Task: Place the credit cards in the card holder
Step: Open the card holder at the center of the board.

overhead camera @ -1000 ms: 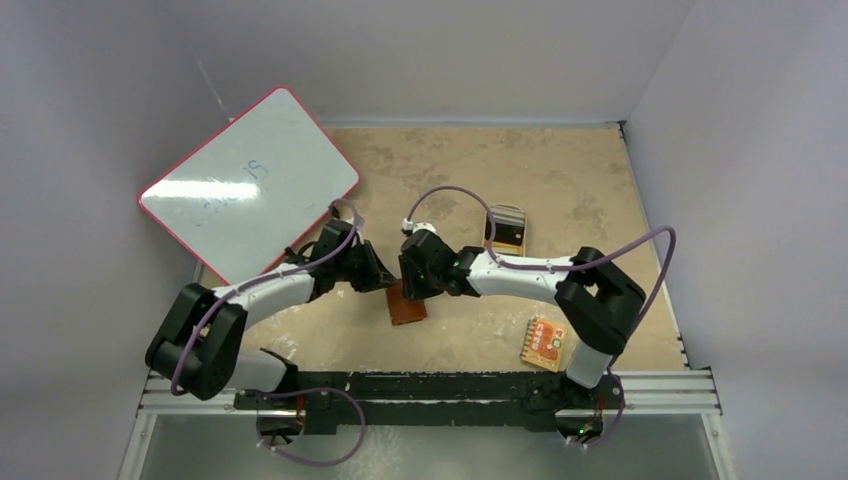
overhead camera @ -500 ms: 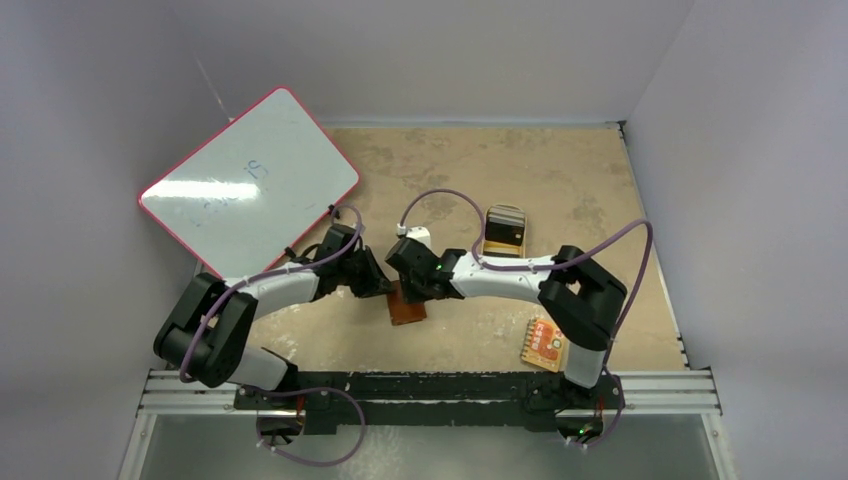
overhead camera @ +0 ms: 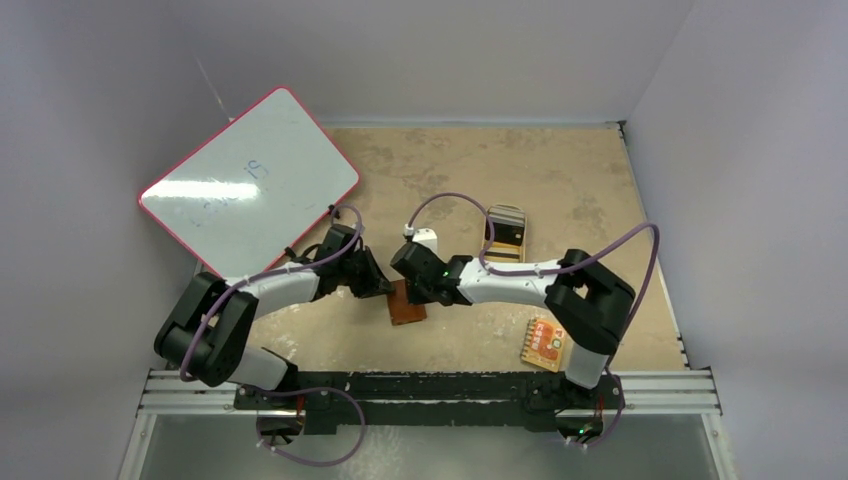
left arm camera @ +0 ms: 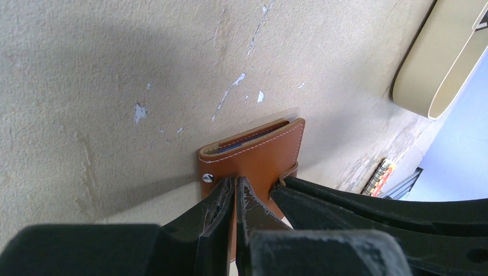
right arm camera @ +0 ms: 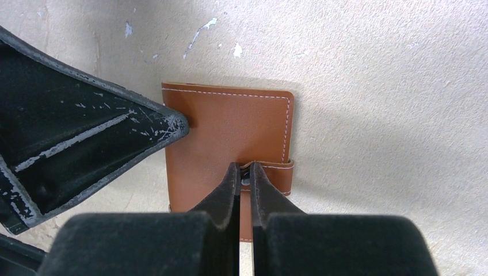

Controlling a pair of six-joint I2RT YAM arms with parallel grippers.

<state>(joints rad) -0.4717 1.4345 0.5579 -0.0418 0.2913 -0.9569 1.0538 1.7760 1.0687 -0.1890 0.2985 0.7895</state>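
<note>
The card holder (overhead camera: 406,304), a brown leather wallet, lies closed on the table between both grippers. It also shows in the left wrist view (left arm camera: 260,155) and the right wrist view (right arm camera: 230,129). My left gripper (left arm camera: 235,183) is shut and its tips rest on the wallet's cover near a metal stud; it shows in the top view (overhead camera: 384,286) too. My right gripper (right arm camera: 244,172) is shut on the wallet's snap tab (right arm camera: 276,171); in the top view it (overhead camera: 416,291) is at the wallet's far edge. Dark credit cards (overhead camera: 505,236) lie in a tan dish.
The tan oval dish (overhead camera: 507,212) stands right of and behind the wallet; its rim shows in the left wrist view (left arm camera: 429,69). An orange-red patterned spiral notebook lies at the front right. A whiteboard (overhead camera: 250,180) leans at the back left.
My right wrist has turned slightly over the wallet. My left gripper has shifted slightly. The wallet has stayed in place.
</note>
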